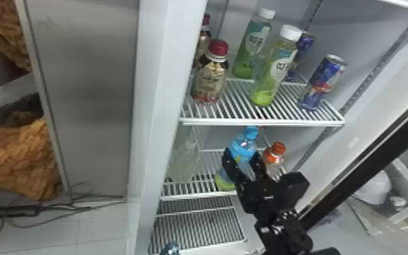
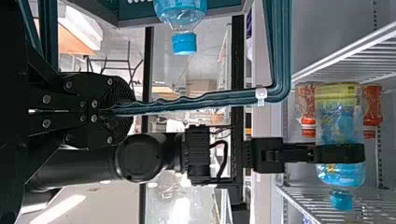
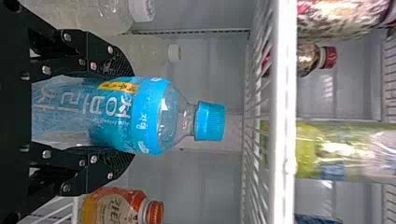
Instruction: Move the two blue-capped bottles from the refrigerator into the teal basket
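Teal basket [image 2: 224, 9] in left wrist view, blue-capped bottle [image 2: 181, 16] inside, left gripper [image 2: 132, 109] closed on handle [image 2: 210, 97], right gripper [image 1: 242, 155] clasping second bottle [image 1: 243, 147] in refrigerator [image 1: 166, 67]

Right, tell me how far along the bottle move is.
About half done, by the look of it: one blue-capped bottle looks already in the teal basket. The second blue-capped bottle is in the right gripper, inside the refrigerator. Remaining: bring it out and set it in the basket, whose handle the left gripper holds.
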Controlling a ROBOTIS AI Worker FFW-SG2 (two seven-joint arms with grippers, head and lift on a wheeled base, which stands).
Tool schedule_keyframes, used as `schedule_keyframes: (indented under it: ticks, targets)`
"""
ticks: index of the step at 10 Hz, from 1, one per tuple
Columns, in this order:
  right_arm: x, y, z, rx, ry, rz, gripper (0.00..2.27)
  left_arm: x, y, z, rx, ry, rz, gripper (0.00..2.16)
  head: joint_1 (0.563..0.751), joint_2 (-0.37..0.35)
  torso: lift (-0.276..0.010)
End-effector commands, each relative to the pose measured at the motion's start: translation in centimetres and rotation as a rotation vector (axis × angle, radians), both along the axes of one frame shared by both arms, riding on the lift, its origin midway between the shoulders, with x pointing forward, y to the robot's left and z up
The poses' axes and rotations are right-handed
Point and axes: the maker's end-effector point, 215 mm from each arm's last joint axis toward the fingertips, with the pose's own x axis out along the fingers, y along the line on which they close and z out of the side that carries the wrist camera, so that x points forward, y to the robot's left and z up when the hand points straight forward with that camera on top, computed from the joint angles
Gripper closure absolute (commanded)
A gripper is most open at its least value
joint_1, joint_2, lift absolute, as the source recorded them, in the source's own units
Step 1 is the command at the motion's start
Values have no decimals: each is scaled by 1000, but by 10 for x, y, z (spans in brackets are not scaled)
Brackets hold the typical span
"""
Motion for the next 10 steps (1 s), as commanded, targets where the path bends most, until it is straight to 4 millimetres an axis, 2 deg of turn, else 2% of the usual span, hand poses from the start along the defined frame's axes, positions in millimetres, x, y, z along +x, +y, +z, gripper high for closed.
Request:
schedule_keyframes:
  ticks: [1,3,6,10]
  targets:
    - [-21,-1,9,1,4,-2,691,-1,0,0,0,1,-2,1131,695,-350,-136]
    - [-56,6,24,47,14,1,691,-1,0,0,0,1,-2,1131,695,-350,-136]
    - [-99,34,34,115,69,55,691,-2,-1,0,-4,6,1,1131,695,-350,-136]
    - [-142,68,24,151,209,154,691,-4,-1,0,-3,9,-3,1131,695,-350,-136]
